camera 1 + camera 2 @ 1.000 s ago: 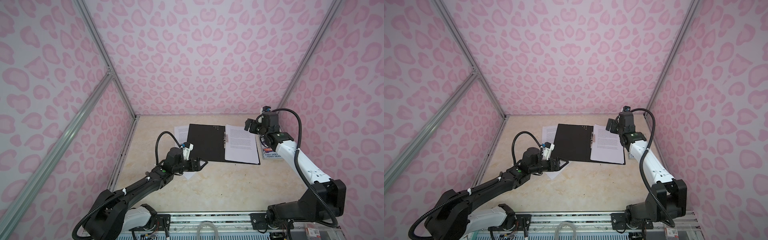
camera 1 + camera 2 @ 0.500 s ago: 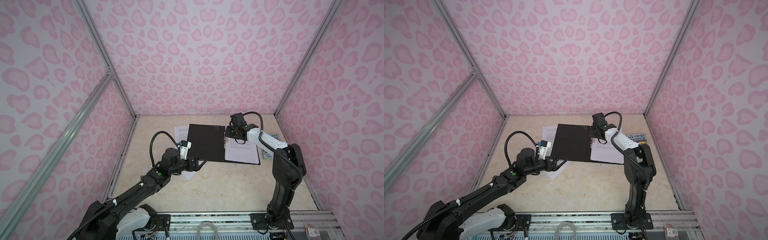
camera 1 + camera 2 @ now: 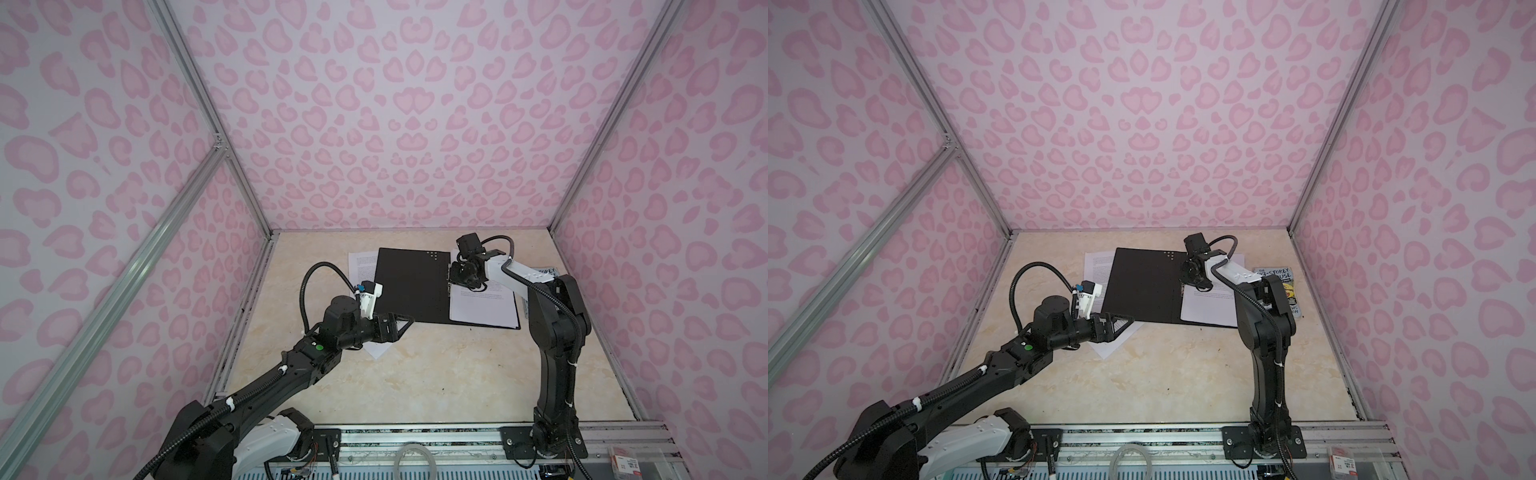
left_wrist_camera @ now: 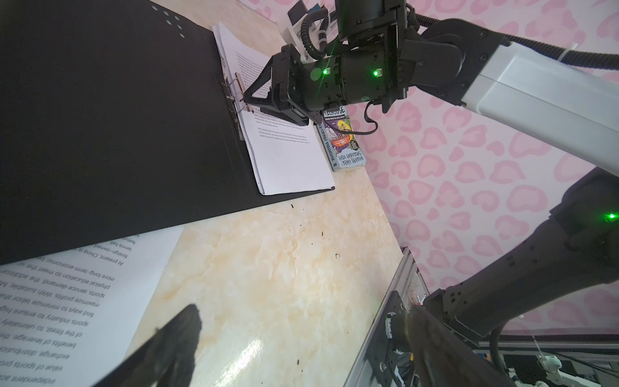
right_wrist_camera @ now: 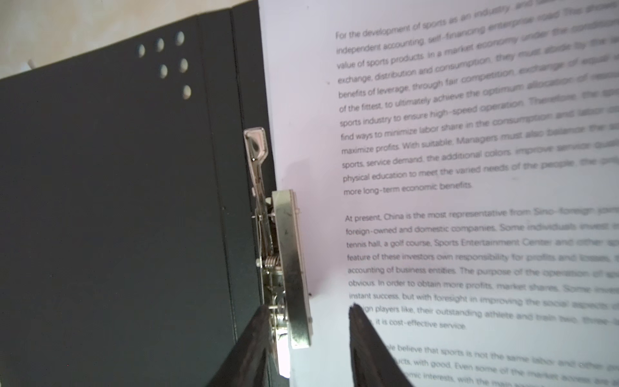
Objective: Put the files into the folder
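The folder [image 3: 411, 282] [image 3: 1142, 286] lies open on the table, black inside up. White printed files [image 3: 484, 305] [image 5: 469, 167] rest on its right half beside the metal spine clip [image 5: 291, 268]. Another sheet [image 3: 361, 266] [image 4: 67, 301] lies under the folder's left half, sticking out at the left and front. My right gripper [image 3: 453, 282] [image 5: 310, 306] is at the clip, jaws narrowed astride it: one finger touches the mechanism, and a gap stays between the clip plate and the other. My left gripper [image 3: 405, 324] [image 4: 301, 311] hangs wide open and empty at the folder's front left corner.
A small colourful paperback book [image 3: 1283, 282] [image 4: 341, 140] lies just right of the folder, near the right wall. Pink patterned walls close in the table on three sides. An aluminium rail [image 3: 415, 436] runs along the front edge.
My right arm has swung in from the folder's right edge to the spine clip, and its jaws have narrowed from wide open. The left arm has hardly moved.
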